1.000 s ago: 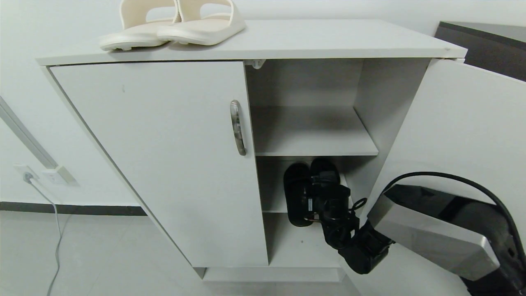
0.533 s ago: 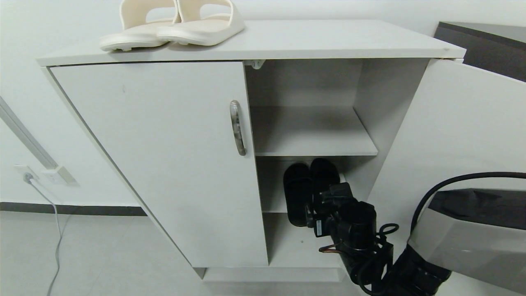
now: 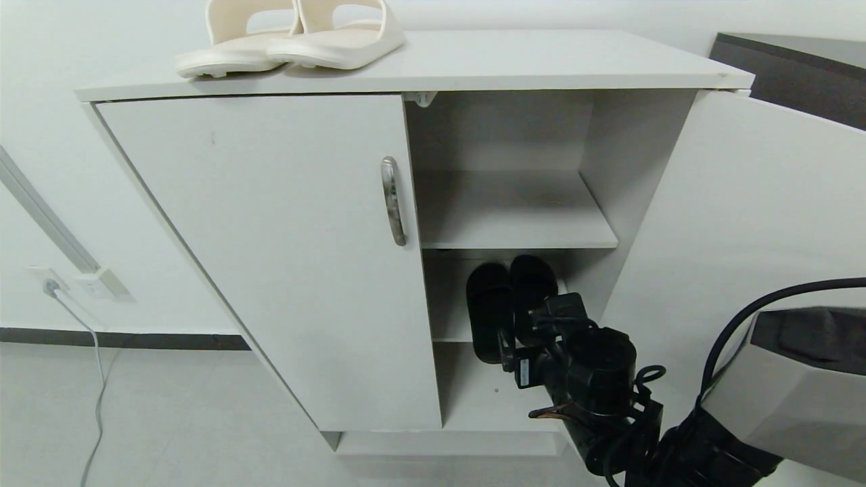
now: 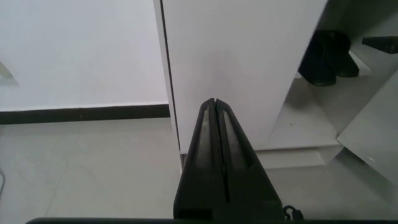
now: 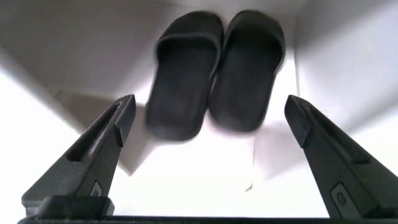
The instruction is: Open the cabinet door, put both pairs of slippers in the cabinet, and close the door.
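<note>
Right gripper (image 5: 210, 106), jaws wide, is facing black slippers (image 3: 511, 304) lying inside cabinet (image 3: 473, 64); left gripper (image 4: 214, 106) is holding jaws together.

White wall (image 3: 40, 101); black baseboard (image 3: 122, 338); pale grey floor (image 3: 169, 419); wall socket (image 3: 46, 279), grey cable (image 3: 99, 379) plugged in; dark furniture piece (image 3: 798, 74).

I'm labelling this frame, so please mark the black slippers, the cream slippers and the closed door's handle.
black slippers (image 3: 490, 308): head view, upper of the left slipper.
cream slippers (image 3: 338, 46): head view, side of the right slipper.
door handle (image 3: 393, 201): head view, middle of the metal bar.
</note>
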Available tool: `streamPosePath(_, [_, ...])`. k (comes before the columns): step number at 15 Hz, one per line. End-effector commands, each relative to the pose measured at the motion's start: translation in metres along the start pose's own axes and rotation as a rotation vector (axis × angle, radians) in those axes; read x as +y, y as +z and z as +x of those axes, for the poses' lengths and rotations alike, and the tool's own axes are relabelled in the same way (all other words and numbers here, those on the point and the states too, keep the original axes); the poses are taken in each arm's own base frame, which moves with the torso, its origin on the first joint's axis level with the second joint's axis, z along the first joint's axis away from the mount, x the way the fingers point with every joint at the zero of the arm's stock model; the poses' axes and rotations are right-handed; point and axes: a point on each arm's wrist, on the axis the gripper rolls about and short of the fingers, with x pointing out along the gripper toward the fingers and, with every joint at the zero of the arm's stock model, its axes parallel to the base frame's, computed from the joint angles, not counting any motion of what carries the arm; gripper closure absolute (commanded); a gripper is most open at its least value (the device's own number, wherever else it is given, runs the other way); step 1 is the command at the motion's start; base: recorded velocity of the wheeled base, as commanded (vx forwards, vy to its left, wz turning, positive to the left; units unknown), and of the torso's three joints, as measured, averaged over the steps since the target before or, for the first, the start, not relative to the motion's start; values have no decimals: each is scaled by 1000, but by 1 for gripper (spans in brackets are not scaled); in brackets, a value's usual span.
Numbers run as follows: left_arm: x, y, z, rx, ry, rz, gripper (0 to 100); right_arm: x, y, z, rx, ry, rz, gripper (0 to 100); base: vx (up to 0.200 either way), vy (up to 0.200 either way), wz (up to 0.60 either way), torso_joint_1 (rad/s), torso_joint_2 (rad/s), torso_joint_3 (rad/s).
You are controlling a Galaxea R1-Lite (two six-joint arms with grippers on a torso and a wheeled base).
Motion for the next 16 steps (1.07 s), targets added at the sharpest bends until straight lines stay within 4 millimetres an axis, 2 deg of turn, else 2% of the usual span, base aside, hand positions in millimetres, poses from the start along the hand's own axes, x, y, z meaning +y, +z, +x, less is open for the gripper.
streamPosePath(1, [0,0,0,1,0,0,100,1,0,-1,-1,5,0,0,-200,0,0,-2,2,2])
streamPosePath(5, [0,0,0,1,0,-3,100,2,-3,-1,6,4,-2,0,-200,0,0,1,1,5])
streamPosePath(16, [0,0,0,1,0,-1,100,2,-5,-1,9,6,-3,0,0,0,0,0,0,0])
